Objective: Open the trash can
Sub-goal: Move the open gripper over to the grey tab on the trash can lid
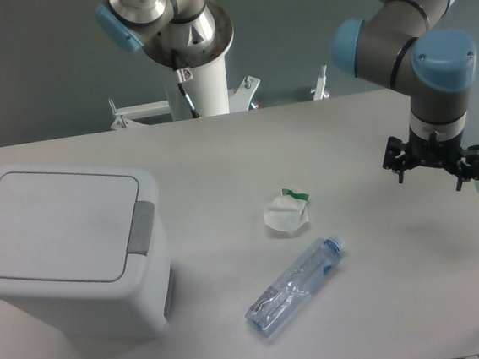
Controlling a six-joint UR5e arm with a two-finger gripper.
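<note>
White plastic fills the lower left of the frame: the trash can (69, 264) stands on the pale desk (385, 284) with its flat lid down and the grey push-button tab (142, 229) on its right rim. A crumpled clear bottle (294, 286) lies near the lower centre, a small wrapped packet (286, 213) just above it. At the right, the gripper (433, 169) hangs above the desk, well apart from the can; its jaws are spread.
</note>
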